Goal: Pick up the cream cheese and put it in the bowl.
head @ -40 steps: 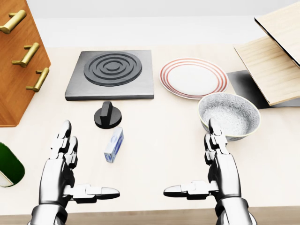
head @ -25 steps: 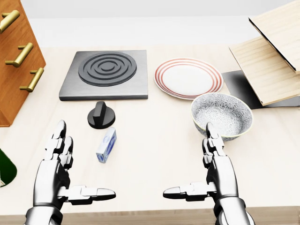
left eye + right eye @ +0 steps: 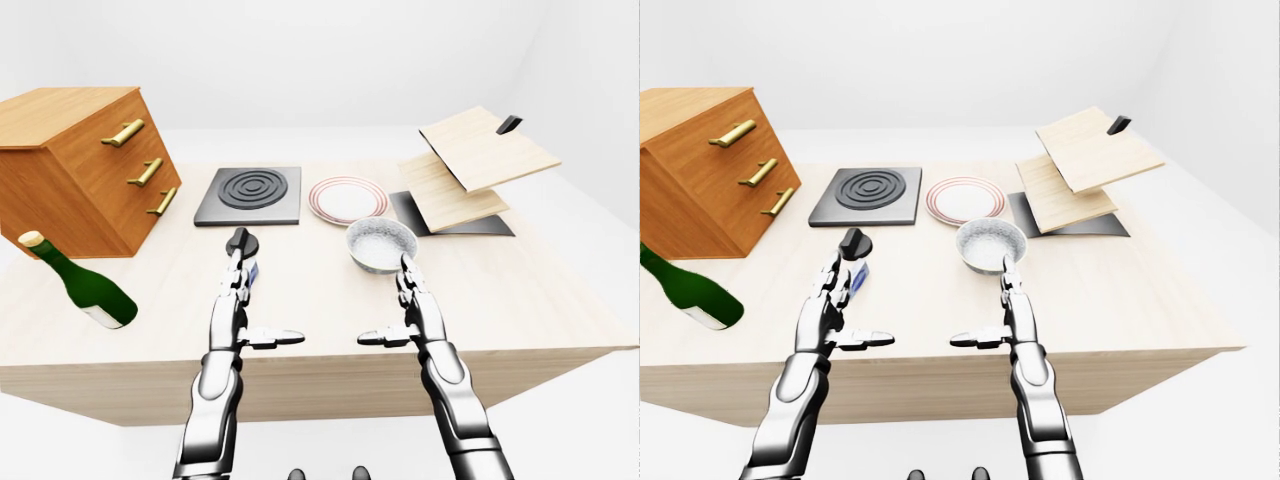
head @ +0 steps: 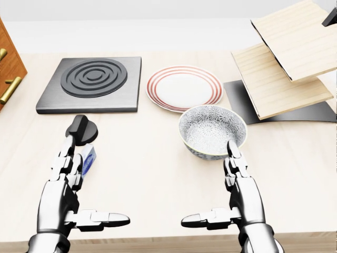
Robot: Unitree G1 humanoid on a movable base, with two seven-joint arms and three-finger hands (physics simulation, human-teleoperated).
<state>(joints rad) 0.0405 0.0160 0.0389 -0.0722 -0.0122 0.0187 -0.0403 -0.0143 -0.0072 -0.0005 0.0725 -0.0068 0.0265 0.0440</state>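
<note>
The cream cheese is a small white and blue box lying on the pale wooden table, just below a black knob. Its left side is hidden behind my left hand's fingers. My left hand is open, fingers pointing up the view and thumb pointing right, holding nothing. The patterned grey bowl stands empty right of centre. My right hand is open too, its fingers reaching up to the bowl's lower right rim, thumb pointing left.
A black hob plate and a red-rimmed plate lie above the bowl. Tilted wooden boards on a black base stand at the right. A wooden drawer cabinet and a lying green bottle are at the left.
The camera has moved right, so everything on the table has slid left in the view. The cream cheese now sits right beside my left fingers. Both hands keep their open pose.
</note>
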